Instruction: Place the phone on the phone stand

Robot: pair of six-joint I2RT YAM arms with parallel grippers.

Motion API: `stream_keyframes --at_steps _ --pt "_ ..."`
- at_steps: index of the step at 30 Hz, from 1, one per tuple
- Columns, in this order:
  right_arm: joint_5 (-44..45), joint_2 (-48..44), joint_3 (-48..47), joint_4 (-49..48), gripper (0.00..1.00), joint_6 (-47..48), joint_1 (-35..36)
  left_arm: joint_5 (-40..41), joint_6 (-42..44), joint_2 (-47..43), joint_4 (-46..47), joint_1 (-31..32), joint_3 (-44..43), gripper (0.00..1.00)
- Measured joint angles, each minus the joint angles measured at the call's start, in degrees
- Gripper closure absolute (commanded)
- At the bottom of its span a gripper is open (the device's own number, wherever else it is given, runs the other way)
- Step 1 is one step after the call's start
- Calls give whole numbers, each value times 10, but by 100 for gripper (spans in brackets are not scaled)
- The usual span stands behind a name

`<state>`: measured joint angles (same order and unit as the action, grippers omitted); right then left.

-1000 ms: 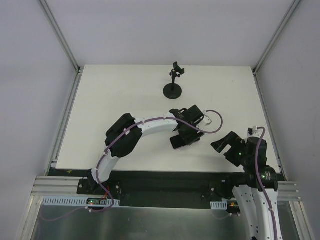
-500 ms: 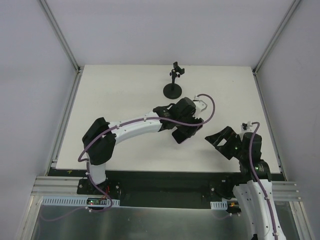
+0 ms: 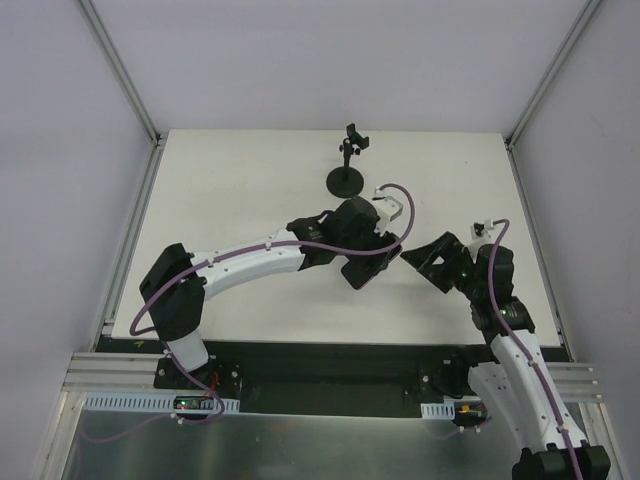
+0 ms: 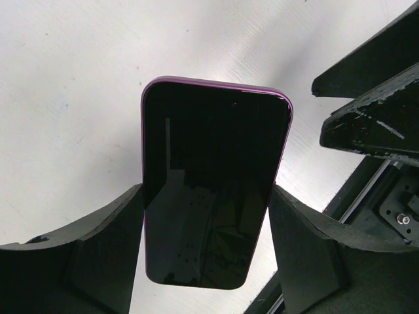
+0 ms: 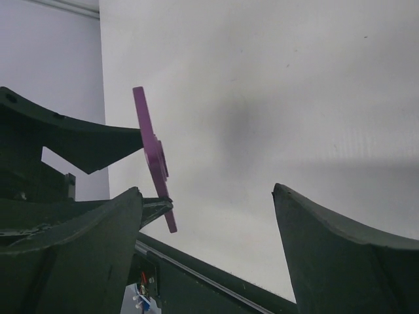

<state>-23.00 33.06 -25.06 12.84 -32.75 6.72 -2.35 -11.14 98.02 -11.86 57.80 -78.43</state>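
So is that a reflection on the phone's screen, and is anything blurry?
Left wrist view: yes, the phone shows faint mirrored shapes in its glossy face, in sharp focus. Right wrist view: a soft grey shadow smudges the table. Top view: the light is even, with hardly any shadow by the phone stand and no obvious blur.

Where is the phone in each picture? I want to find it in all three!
Top external: the phone is near the middle, held by the left gripper.
Left wrist: the phone fills the centre, screen facing the camera, between the jaws.
Right wrist: the phone is left of centre, edge-on, a thin purple strip.
Shared landmark: the left gripper holding it in every view.
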Motion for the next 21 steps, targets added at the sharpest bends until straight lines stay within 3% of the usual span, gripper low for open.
stream_keyframes --at_steps 8,11,16,17,18,21 --pt "15 42 -1 -75 27 -14 65 1 -2 -9 0 7 16 100" --pt "25 71 -1 -107 37 -18 93 1 -3 -15 1 9 16 100" --pt "30 116 -1 -152 73 -25 125 0 -5 -30 0 12 20 100" --pt "25 120 -1 -168 95 -31 130 0 -5 -31 0 11 23 97" --pt "24 122 -1 -176 99 -30 132 -1 -7 -32 0 11 24 72" --pt "19 118 1 -191 99 -28 135 -6 -17 -34 2 10 28 44"
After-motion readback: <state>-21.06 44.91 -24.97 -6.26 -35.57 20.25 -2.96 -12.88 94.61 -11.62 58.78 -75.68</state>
